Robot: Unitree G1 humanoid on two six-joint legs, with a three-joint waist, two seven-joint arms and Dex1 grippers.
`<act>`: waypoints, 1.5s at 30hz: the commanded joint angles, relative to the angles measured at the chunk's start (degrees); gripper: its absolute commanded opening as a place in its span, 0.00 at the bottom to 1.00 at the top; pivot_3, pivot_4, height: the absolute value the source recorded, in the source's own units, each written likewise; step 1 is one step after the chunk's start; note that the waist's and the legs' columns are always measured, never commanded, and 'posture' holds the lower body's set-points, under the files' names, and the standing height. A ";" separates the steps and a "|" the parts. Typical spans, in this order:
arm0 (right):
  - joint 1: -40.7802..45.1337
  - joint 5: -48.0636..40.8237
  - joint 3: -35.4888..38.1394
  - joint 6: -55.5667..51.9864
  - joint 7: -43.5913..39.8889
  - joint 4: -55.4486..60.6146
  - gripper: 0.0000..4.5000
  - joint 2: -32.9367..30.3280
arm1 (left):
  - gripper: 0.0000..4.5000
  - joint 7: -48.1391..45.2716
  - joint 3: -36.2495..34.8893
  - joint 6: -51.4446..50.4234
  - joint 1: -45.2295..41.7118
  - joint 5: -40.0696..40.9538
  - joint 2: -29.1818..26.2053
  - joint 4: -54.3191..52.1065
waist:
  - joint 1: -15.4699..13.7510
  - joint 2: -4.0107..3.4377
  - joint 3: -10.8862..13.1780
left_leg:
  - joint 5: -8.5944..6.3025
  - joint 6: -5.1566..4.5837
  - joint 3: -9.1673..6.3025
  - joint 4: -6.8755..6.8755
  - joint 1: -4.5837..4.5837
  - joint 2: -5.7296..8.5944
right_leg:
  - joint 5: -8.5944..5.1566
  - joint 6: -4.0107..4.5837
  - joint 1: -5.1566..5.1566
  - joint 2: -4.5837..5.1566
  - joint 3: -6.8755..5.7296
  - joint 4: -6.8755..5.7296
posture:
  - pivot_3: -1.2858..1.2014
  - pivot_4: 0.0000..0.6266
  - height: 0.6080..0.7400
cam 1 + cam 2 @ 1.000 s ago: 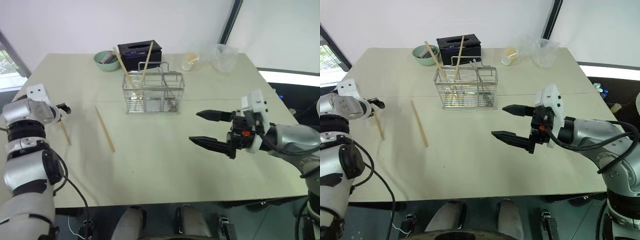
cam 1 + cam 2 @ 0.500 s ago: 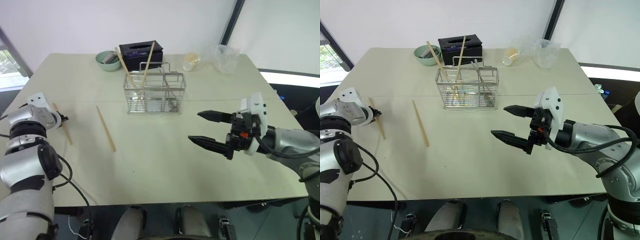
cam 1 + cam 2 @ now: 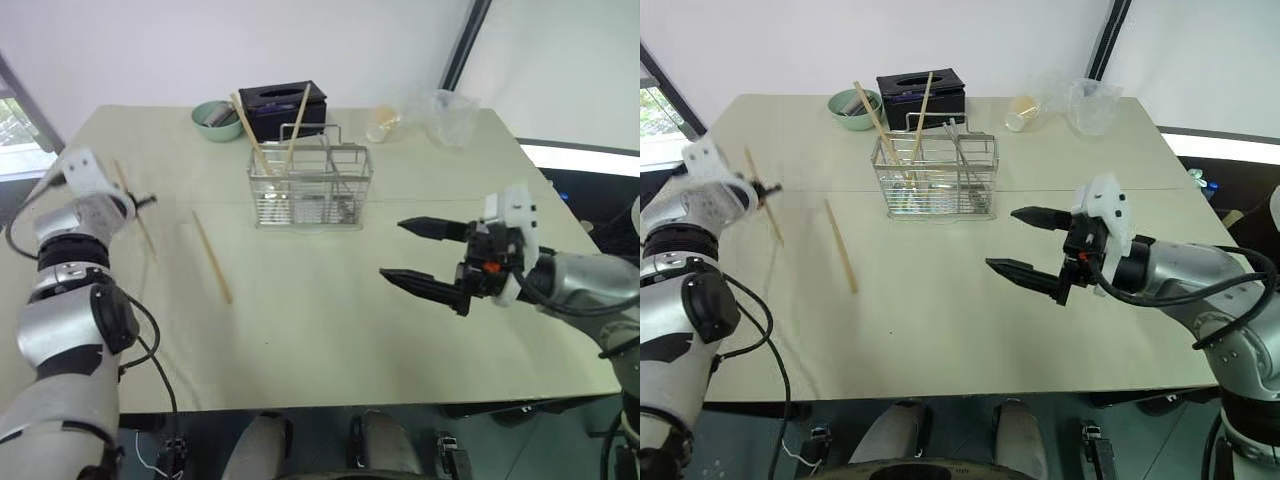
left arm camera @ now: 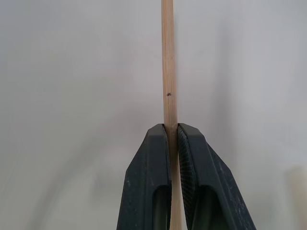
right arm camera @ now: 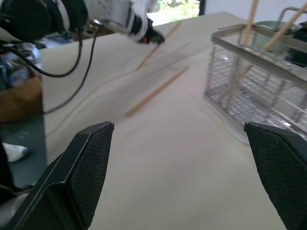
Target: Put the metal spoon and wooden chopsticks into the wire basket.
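Note:
My left gripper (image 3: 140,203) is shut on one of the wooden chopsticks (image 4: 167,57), pinched between its two fingers (image 4: 148,163) and held tilted above the table's left side. A second chopstick (image 3: 210,257) lies flat on the table, to the right of the held one. The wire basket (image 3: 310,185) stands at mid-table toward the back, with two chopsticks (image 3: 248,130) leaning up out of it. A thin dark rod (image 3: 962,155) in its right part may be the metal spoon; its bowl is not clear. My right gripper (image 3: 392,249) hovers open and empty, right of centre.
Behind the basket stand a black box (image 3: 282,105) and a green bowl (image 3: 213,120). A paper cup (image 3: 380,122) and clear plastic wrapping (image 3: 450,115) lie at the back right. The cream table (image 3: 330,340) has bare room between basket and front edge.
My left gripper closed on the chopstick that lay at the table's left edge and lifted it up and away from the edge. The right gripper stayed where it was, open.

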State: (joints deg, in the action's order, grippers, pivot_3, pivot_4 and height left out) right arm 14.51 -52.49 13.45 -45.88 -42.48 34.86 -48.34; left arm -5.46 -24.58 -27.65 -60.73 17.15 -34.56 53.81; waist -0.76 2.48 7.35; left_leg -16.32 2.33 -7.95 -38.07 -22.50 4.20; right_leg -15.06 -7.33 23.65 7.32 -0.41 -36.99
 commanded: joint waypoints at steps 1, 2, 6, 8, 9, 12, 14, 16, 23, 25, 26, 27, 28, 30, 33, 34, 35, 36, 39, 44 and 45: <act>1.95 0.15 0.89 1.17 0.11 -0.01 1.00 -0.37 | 0.02 -3.56 -3.54 6.16 0.92 6.02 2.18 -17.35 | 0.03 -0.03 0.01 | 0.00 0.00 0.02 0.01 0.00 0.02 | 0.00 0.00 0.00 0.04 0.00 0.00 | 0.52 0.24 0.31; 2.53 0.09 0.67 1.12 0.36 -0.11 1.00 -0.17 | 0.02 -3.42 -4.45 6.19 0.96 7.64 3.24 -20.55 | 0.09 -0.05 0.00 | 0.00 0.00 0.05 0.02 0.00 0.05 | 0.00 0.00 0.00 0.10 0.01 0.01 | 0.52 0.24 0.31; 3.86 -0.29 -0.45 0.87 1.68 -0.08 1.00 1.42 | 0.02 -4.09 -5.84 4.31 -0.28 13.90 7.45 -29.95 | 0.09 -0.08 -0.02 | -0.01 -0.02 0.18 0.01 0.04 0.06 | 0.00 -0.01 -0.01 0.17 -0.02 0.04 | 0.52 0.24 0.31; 3.50 0.57 -1.24 1.43 1.64 0.30 1.00 1.93 | 0.02 -4.94 -5.00 2.42 -1.23 16.70 9.80 -32.83 | 0.00 -0.07 -0.02 | 0.00 -0.03 0.16 0.01 0.06 0.07 | 0.00 -0.01 -0.03 0.15 -0.05 0.04 | 0.52 0.24 0.31; 3.29 0.92 -1.49 1.72 1.67 0.48 1.00 2.15 | 0.02 -5.67 -4.07 1.85 -1.45 17.43 10.88 -34.15 | -0.08 -0.08 -0.01 | 0.00 -0.03 0.15 0.01 0.06 0.07 | 0.00 -0.01 -0.04 0.14 -0.07 0.04 | 0.52 0.24 0.31; 2.74 1.44 -1.55 2.39 2.19 0.83 1.00 2.84 | 0.02 -7.05 -1.51 1.24 -1.35 17.64 13.10 -35.91 | -0.15 -0.07 -0.01 | 0.00 -0.04 0.06 -0.07 0.07 0.08 | 0.00 -0.02 -0.14 0.02 -0.16 0.03 | 0.52 0.24 0.31; 2.02 1.86 -1.71 2.88 2.75 1.41 1.00 3.29 | 0.02 -7.59 0.21 1.74 -0.82 16.91 14.10 -36.63 | -0.02 -0.07 -0.01 | 0.01 -0.04 0.07 -0.08 0.11 0.08 | 0.00 -0.03 -0.19 0.00 -0.16 0.04 | 0.52 0.24 0.31; 0.99 2.02 -1.39 3.21 3.32 2.74 1.00 3.41 | 0.02 -8.70 2.78 2.69 -0.58 16.11 15.63 -37.63 | -0.02 -0.07 -0.01 | 0.01 -0.04 0.07 -0.08 0.12 0.08 | 0.00 -0.03 -0.19 -0.01 -0.15 0.03 | 0.52 0.24 0.31; -0.90 0.32 0.49 3.00 6.77 5.42 1.00 4.03 | 0.02 -10.68 11.32 12.73 1.51 7.19 18.93 -37.58 | 0.07 -0.10 0.00 | 0.00 -0.05 0.09 -0.05 0.11 0.08 | 0.00 -0.03 -0.17 -0.02 -0.13 0.08 | 0.52 0.24 0.31; -1.48 0.20 0.80 2.93 7.40 6.04 1.00 3.99 | 0.02 -9.86 14.04 17.36 2.61 3.29 20.18 -37.97 | -0.07 -0.12 -0.01 | 0.00 -0.05 0.10 -0.04 0.12 0.08 | 0.00 -0.03 -0.18 -0.02 -0.13 0.09 | 0.52 0.24 0.31; -1.69 0.05 1.01 2.86 7.77 6.26 1.00 3.98 | 0.02 -9.26 14.81 19.14 3.05 2.13 21.09 -38.26 | -0.11 -0.11 -0.01 | 0.00 -0.05 0.10 -0.03 0.12 0.08 | 0.00 -0.03 -0.19 -0.02 -0.13 0.10 | 0.52 0.24 0.31; -1.85 -0.18 1.28 2.78 8.12 6.39 1.00 3.96 | 0.02 -8.85 15.24 20.17 3.38 1.59 21.96 -38.50 | -0.21 -0.11 -0.01 | 0.00 -0.05 0.09 -0.04 0.11 0.08 | 0.00 -0.03 -0.20 -0.02 -0.13 0.10 | 0.52 0.24 0.31; -1.96 -0.59 1.60 2.67 8.59 6.49 1.00 4.00 | 0.02 -8.67 15.77 20.90 3.79 0.95 22.63 -38.64 | -0.26 -0.11 0.00 | 0.00 -0.05 0.08 -0.05 0.10 0.08 | 0.00 -0.03 -0.21 -0.02 -0.13 0.11 | 0.52 0.24 0.31; -2.01 -1.47 2.08 2.49 9.50 6.54 1.00 3.96 | 0.02 -8.46 16.24 22.22 4.56 -0.02 23.54 -38.55 | -0.19 -0.11 0.00 | 0.00 -0.05 0.08 -0.06 0.08 0.08 | 0.00 -0.03 -0.21 -0.02 -0.13 0.13 | 0.52 0.24 0.31; -1.70 -2.91 2.68 2.16 10.60 6.40 1.00 3.68 | 0.02 -8.08 16.36 23.68 6.52 -0.98 24.51 -38.09 | -0.03 -0.14 -0.02 | 0.00 -0.07 0.09 -0.06 0.09 0.08 | 0.00 -0.03 -0.21 -0.02 -0.13 0.14 | 0.52 0.24 0.31; -1.56 -3.26 2.78 2.05 10.84 6.33 1.00 3.60 | 0.02 -7.84 16.31 24.30 7.14 -1.35 24.70 -37.83 | 0.05 -0.16 -0.03 | -0.01 -0.09 0.09 -0.04 0.10 0.08 | 0.00 -0.03 -0.21 -0.02 -0.13 0.14 | 0.52 0.24 0.31; -1.43 -3.57 2.88 1.93 11.03 6.24 1.00 3.44 | 0.02 -7.76 16.30 24.71 7.78 -1.68 24.87 -37.46 | 0.05 -0.17 -0.02 | -0.02 -0.10 0.11 -0.04 0.12 0.08 | 0.00 -0.03 -0.21 -0.02 -0.13 0.14 | 0.52 0.24 0.31; -1.35 -3.79 2.92 1.87 11.17 6.18 1.00 3.30 | 0.02 -7.72 16.25 24.93 8.15 -1.87 25.00 -37.22 | 0.01 -0.17 -0.02 | -0.02 -0.10 0.10 -0.03 0.11 0.06 | 0.00 -0.03 -0.20 -0.04 -0.13 0.13 | 0.52 0.24 0.31; -0.62 -4.27 2.95 1.58 11.63 5.58 1.00 2.83 | 0.02 -7.63 16.20 24.84 9.53 -2.13 25.58 -37.04 | -0.08 -0.17 -0.01 | -0.02 -0.11 0.05 -0.04 0.09 0.05 | 0.00 -0.03 -0.19 -0.10 -0.14 0.12 | 0.52 0.24 0.31; 0.27 -4.96 3.17 1.21 11.76 4.80 1.00 2.12 | 0.02 -7.92 16.00 24.97 10.78 -2.00 25.96 -37.06 | -0.17 -0.17 -0.01 | -0.02 -0.11 0.04 -0.07 0.09 0.06 | 0.00 -0.03 -0.24 -0.10 -0.14 0.14 | 0.52 0.24 0.31; 0.38 -5.04 3.19 1.24 11.67 4.57 1.00 1.95 | 0.10 -8.10 15.86 24.92 11.08 -1.63 26.19 -37.27 | -0.15 -0.17 -0.01 | -0.02 -0.11 0.04 -0.06 0.09 0.06 | 0.00 -0.03 -0.24 -0.10 -0.14 0.15 | 0.52 0.24 0.31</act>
State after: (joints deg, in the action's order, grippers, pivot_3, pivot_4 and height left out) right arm 13.81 -56.57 14.77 -45.05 -30.75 39.00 -45.75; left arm -13.46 -8.67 -3.97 -49.49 15.31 -8.65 18.08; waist -0.91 2.32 7.34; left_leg -16.34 2.22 -7.91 -38.13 -22.40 4.26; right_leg -15.06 -7.36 23.42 7.22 -0.55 -36.84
